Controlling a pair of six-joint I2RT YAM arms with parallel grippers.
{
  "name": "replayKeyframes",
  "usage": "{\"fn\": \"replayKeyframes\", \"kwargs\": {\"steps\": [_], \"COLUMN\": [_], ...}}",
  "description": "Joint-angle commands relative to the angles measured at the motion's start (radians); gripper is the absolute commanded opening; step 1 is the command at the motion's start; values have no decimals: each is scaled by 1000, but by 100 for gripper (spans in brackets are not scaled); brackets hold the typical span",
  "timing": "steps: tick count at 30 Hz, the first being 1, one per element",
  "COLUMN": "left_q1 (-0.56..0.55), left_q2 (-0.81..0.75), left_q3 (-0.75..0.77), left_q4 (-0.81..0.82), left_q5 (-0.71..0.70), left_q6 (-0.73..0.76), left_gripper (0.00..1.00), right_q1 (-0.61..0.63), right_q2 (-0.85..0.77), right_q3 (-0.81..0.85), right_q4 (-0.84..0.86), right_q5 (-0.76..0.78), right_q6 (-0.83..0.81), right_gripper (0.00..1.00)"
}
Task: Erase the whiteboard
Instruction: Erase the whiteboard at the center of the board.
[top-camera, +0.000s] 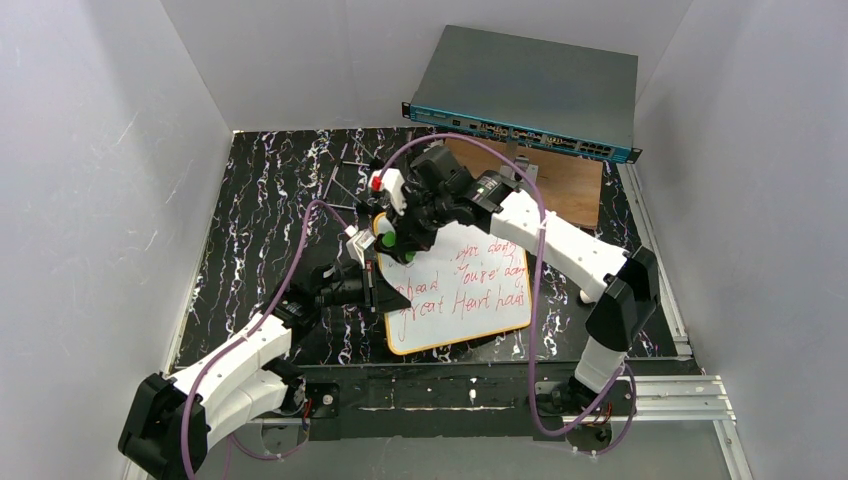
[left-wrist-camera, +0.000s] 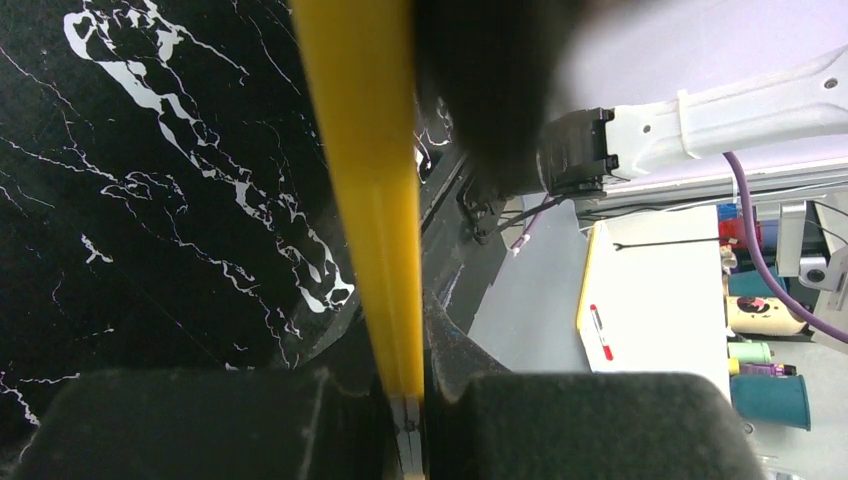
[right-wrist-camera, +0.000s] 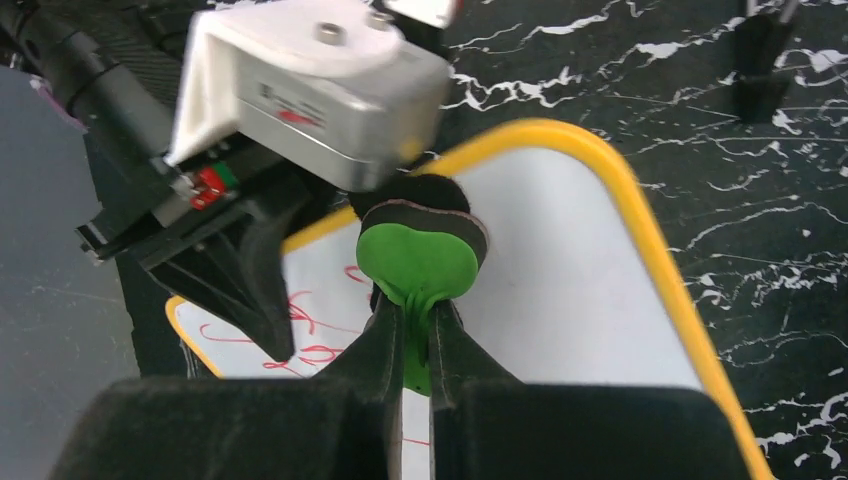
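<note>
The whiteboard (top-camera: 470, 295), framed in orange-yellow, lies near the middle of the black marbled table (top-camera: 255, 230), just ahead of the 2 arm bases and slightly askew, with lines of red handwriting across its right and lower parts. The left gripper (left-wrist-camera: 405, 405) is clamped on the board's left edge: in the left wrist view the yellow frame runs straight down between the 2 dark fingers, which are closed against it with no gap showing. The right gripper (right-wrist-camera: 415, 325) reaches in from the far side and is pinched tight on the thin tab of a green eraser (right-wrist-camera: 418, 262), a rounded piece backed by a dark felt pad. The eraser sits on the white surface close to a rounded corner of the board, just beside the left wrist's white camera housing (right-wrist-camera: 310, 90). The white on one side of the pad is bare, while red strokes show on the part of the board nearer the right wrist camera. Behind the whiteboard, at the table's far right, a brown wooden board (top-camera: 570, 185) lies partly under a grey network switch (top-camera: 530, 90) with a teal front. Purple cables (top-camera: 300, 255) loop from both arms over the table.
</note>
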Motion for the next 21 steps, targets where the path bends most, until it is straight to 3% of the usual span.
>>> {"fn": "replayKeyframes", "kwargs": {"steps": [1,5,14,21], "left_q1": [-26,-26,-26,-26], "left_q2": [-70,-72,-76,-84], "left_q3": [68,67,69,67], "left_q4": [180,176,171,163], "left_q5": [158,158,167,169], "left_q6": [91,98,105,106], "left_gripper": [0,0,0,0], "right_q1": [53,-10,-283,-459], "right_q2": [19,-50,-156,-141], "right_q3": [5,-134,-374,-424], "right_q4": [2,70,160,197], "right_q5": [93,180,209,222], "right_q6": [17,12,22,15], "right_gripper": [1,1,1,1]}}
